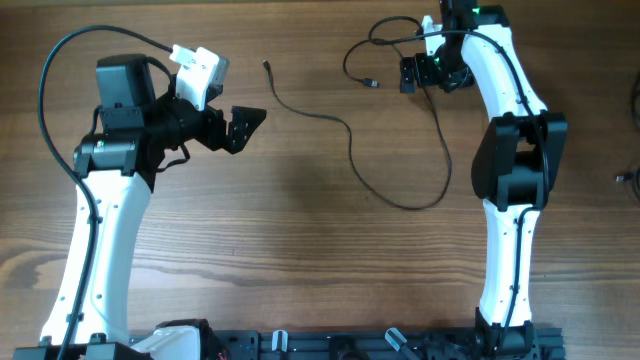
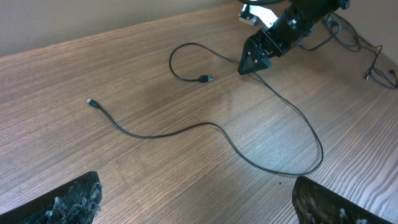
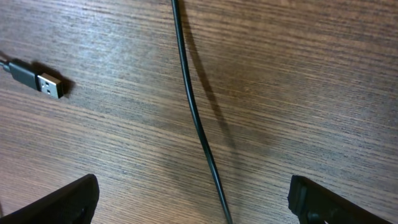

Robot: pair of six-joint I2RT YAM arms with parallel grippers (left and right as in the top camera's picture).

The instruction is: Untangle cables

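A thin black cable (image 1: 352, 140) lies spread on the wooden table, from a small plug (image 1: 267, 67) at the back, through a wide loop at the middle right, up toward my right gripper (image 1: 410, 75). A second loop (image 1: 350, 58) ends in a USB plug (image 1: 373, 84) beside that gripper. In the right wrist view the cable (image 3: 194, 118) runs between the open fingers (image 3: 196, 202), untouched, with the USB plug (image 3: 42, 81) at left. My left gripper (image 1: 245, 125) is open and empty, left of the cable. The left wrist view shows the cable (image 2: 217, 127) ahead of its fingers (image 2: 196, 199).
More thin dark cords (image 2: 373, 62) lie at the table's far right behind the right arm. A small dark end (image 1: 625, 178) shows at the right edge. The arm bases stand along the front edge (image 1: 330, 345).
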